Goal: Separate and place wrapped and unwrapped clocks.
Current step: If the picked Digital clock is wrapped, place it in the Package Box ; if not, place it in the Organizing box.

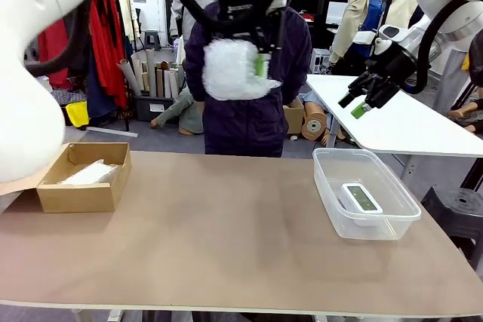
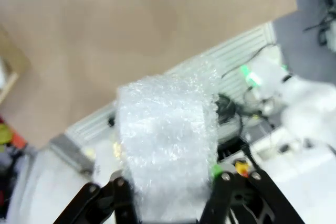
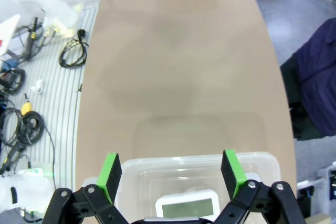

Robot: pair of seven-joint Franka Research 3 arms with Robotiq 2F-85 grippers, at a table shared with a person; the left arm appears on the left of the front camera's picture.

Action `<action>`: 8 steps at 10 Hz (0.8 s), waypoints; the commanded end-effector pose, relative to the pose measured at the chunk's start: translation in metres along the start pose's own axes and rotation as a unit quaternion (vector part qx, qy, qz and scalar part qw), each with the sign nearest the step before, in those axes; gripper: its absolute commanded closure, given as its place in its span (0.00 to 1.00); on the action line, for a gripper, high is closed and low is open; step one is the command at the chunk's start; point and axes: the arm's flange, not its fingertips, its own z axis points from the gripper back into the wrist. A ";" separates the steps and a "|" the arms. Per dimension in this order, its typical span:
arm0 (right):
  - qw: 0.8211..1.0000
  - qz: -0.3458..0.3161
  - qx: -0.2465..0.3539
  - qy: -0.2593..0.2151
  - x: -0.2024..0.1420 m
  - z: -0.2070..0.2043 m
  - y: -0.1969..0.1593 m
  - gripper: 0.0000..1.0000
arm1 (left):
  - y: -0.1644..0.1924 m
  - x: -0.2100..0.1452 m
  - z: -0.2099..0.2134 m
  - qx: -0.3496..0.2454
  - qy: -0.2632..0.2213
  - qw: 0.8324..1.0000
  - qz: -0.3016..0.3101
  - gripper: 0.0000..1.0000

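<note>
The cardboard box (image 1: 81, 179) at the table's left edge has a wrapped bundle (image 1: 89, 173) inside, the clear tub (image 1: 365, 193) near the right edge holds the bare clock (image 1: 361, 197), the left gripper (image 1: 245, 54) pinches a bubble-wrapped lump (image 1: 234, 70) up high, and the right gripper (image 1: 365, 100) hangs spread.

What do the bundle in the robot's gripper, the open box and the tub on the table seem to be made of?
Bundle: bubble wrap, it seems; whitish, translucent, with a pebbled, glinting surface.
Box: brown cardboard, matt, with folded flaps.
Tub: clear plastic, glossy; the clock shows through its walls.
Clock: probably smooth white plastic, with a greenish-grey screen.
</note>
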 end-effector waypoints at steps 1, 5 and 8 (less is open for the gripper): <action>1.000 0.002 0.000 0.009 0.001 0.000 0.002 0.00 | 0.027 -0.033 -0.021 -0.001 0.061 0.997 0.039 1.00; 1.000 0.002 0.000 0.009 0.001 0.000 0.002 0.00 | 0.082 -0.067 -0.035 0.112 0.045 0.985 0.123 1.00; 1.000 0.002 0.000 0.009 0.001 0.000 0.002 0.00 | 0.132 -0.078 -0.033 0.134 -0.053 0.973 0.180 1.00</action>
